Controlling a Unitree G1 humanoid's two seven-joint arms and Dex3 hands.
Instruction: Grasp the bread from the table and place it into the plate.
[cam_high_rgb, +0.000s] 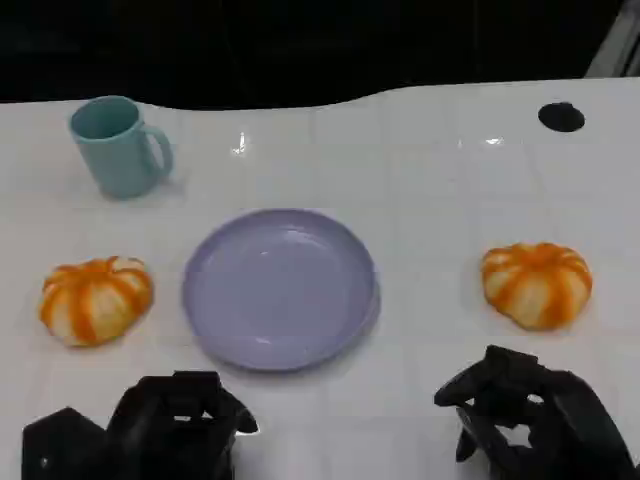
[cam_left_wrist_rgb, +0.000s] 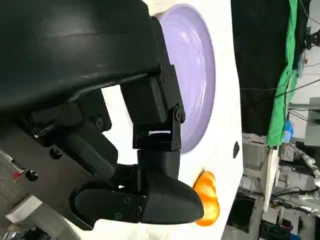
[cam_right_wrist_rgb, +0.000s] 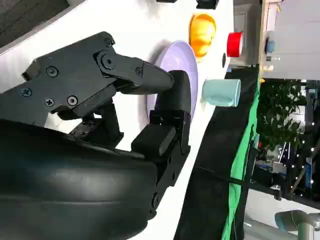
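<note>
On the white table (cam_high_rgb: 430, 230) two striped orange-and-cream bread rolls lie either side of the lilac plate (cam_high_rgb: 281, 288), neither one touching it. The left bread (cam_high_rgb: 95, 298) sits well apart from the plate's left rim, its longer side running roughly across the table, slightly tilted. The right bread (cam_high_rgb: 537, 283) lies off the plate's right rim, likewise broader across than deep, its stripes fanning from the top. The plate holds nothing. Behind the left bread stands a teal mug (cam_high_rgb: 117, 146), upright, handle turned toward the right. A small black round spot (cam_high_rgb: 561, 117) marks the table's far right corner. The left hand (cam_high_rgb: 175, 425) hangs at the near edge below the plate, fingers curled loosely, holding nothing. The right hand (cam_high_rgb: 525, 415) hovers near the right bread, just short of it, fingers bent and apart, nothing in its hold.
</note>
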